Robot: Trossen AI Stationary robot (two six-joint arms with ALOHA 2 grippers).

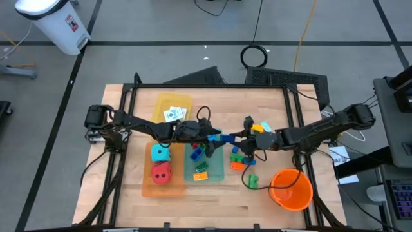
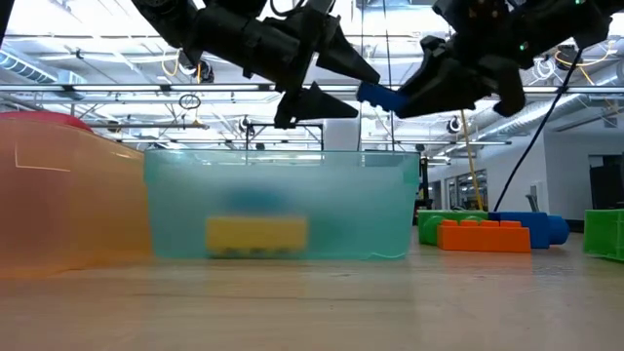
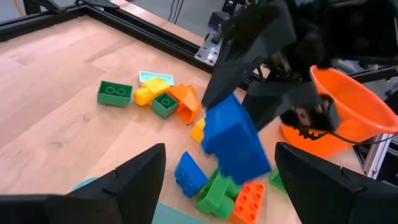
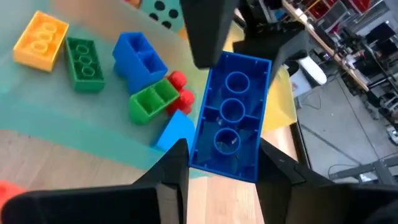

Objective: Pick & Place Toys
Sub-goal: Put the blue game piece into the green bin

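Blue brick (image 4: 231, 118), pinched across its width by the right tool (image 4: 217, 163), hangs above the teal tray (image 1: 215, 173), its long axis pointing at the open, empty left tool (image 3: 217, 165) just beside it.

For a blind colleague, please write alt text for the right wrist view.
The right pincer holds a long blue brick with three round sockets, above the edge of a teal tray. In the tray lie a yellow brick, two green bricks, another blue brick and a small red piece. The left pincer's dark fingers stand just beyond the held brick.
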